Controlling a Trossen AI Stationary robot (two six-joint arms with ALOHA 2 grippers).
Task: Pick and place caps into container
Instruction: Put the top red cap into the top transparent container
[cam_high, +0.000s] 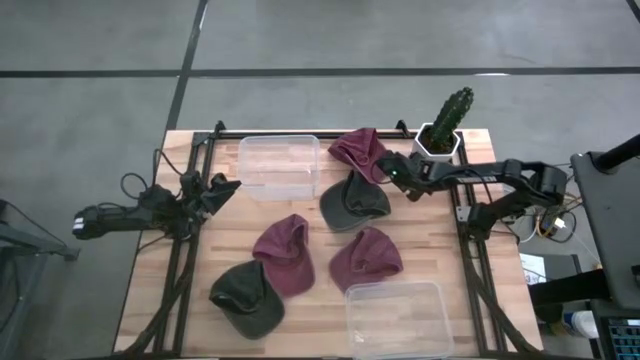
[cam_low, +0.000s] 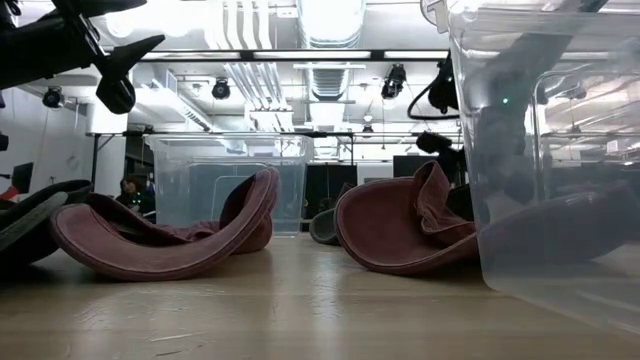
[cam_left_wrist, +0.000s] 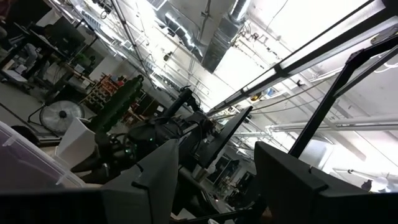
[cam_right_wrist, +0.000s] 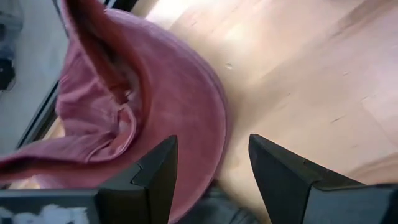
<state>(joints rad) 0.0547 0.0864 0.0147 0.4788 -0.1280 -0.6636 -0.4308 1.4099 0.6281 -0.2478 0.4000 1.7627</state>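
Observation:
Five caps lie on the wooden table: a maroon cap (cam_high: 357, 150) at the far side, with an olive cap (cam_high: 352, 201) just in front of it. Two more maroon caps (cam_high: 285, 254) (cam_high: 366, 258) lie mid-table, and a second olive cap (cam_high: 247, 297) lies at the near left. My right gripper (cam_high: 386, 169) is open at the far maroon cap's right edge. In the right wrist view (cam_right_wrist: 211, 148) one finger stands over the cap's brim (cam_right_wrist: 186, 106) and the other over bare wood. My left gripper (cam_high: 226, 188) is open and empty, left of the far container, tilted upward (cam_left_wrist: 216, 145). My right gripper comes at the far maroon cap from the table's right, slanting down. One finger (cam_right_wrist: 155, 168) stands over the brim's edge (cam_right_wrist: 214, 118). I cannot tell whether it touches the cap. The cap lies on the table.
A clear container (cam_high: 279, 166) stands at the far centre. Another clear container (cam_high: 397, 318) stands at the near right and fills the right of the low view (cam_low: 545, 150). A green cactus in a white pot (cam_high: 446, 124) stands just behind my right arm. Dark frame rails run along both table sides.

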